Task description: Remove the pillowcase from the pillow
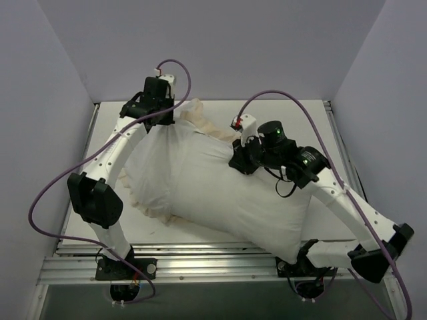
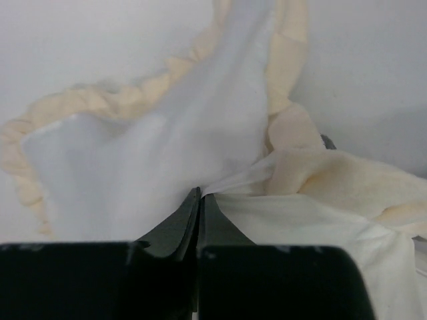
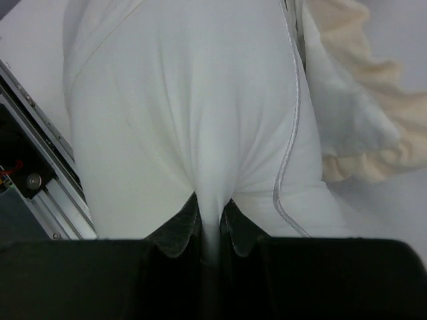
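The task is judged to be partly done. The pillow [image 1: 257, 210] is laid slantwise across the worktop [image 1: 313, 123], and its near-right part, plump and plain white, is seen bare of any cover. The pillowcase [image 1: 150, 170] is gathered at the far-left end with its white side out. Its cream frill [image 1: 210, 125] is seen along the far edge and at the left edge, and no dark face is shown in any view. The left gripper [image 1: 165, 122] is placed at the far-left corner. In its wrist view the jaws are seen closed tight on a fold of the frilled pillowcase [image 2: 167, 147], with the fabric drawn taut towards the pinch. The right gripper [image 1: 235, 163] is set near the middle of the bundle. In its wrist view the jaws are closed on a pinch of smooth white fabric crossed by a piped seam, which is taken to be the pillow [image 3: 180, 100]. The pillowcase [image 3: 353, 127] is seen just beside it to the right. Each thing is thus held by one gripper, which suits a pulling apart. The far-left end of the pillow appears to be covered by the pillowcase, but how much is inside cannot be told, since white lies on white. The pillowcase is not yet drawn clear of the pillow.
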Controlling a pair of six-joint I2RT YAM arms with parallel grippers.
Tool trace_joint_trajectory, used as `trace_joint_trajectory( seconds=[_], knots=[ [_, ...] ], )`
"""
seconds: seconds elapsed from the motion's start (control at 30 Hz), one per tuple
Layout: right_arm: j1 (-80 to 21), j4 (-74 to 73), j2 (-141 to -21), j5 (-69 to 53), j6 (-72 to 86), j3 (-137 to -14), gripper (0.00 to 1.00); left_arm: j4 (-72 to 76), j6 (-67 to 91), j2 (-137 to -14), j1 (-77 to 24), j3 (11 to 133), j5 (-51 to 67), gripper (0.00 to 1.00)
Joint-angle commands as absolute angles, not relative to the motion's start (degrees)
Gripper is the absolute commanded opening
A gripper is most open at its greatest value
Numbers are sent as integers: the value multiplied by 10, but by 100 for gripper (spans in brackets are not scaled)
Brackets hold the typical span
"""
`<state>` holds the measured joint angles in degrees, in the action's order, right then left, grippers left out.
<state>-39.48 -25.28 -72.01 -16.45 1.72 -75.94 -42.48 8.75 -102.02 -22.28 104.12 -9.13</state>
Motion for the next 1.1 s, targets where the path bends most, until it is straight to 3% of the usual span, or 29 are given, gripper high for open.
trace_joint_trajectory(
  seconds=[0.0,0.23,0.57,0.73,0.97,1.07],
  knots=[
    [-394,-241,-617,-149,28,-777,0,-416,83,-1047,-160,1113,-223,2],
    [-393,-302,-539,-74,45,-787,0,-464,89,-1114,-99,1179,-274,2],
    [-392,-306,-524,-2,57,-860,0,-439,127,-1158,-56,1090,-261,2],
    [-392,-277,-533,110,74,-899,0,-452,143,-1165,-33,1106,-261,2],
    [-391,-229,-592,265,89,-917,0,-544,140,-1152,-25,1323,-215,2],
    [-378,-193,-614,292,101,-901,0,-587,114,-1159,-27,1482,-200,2]
  ],
)
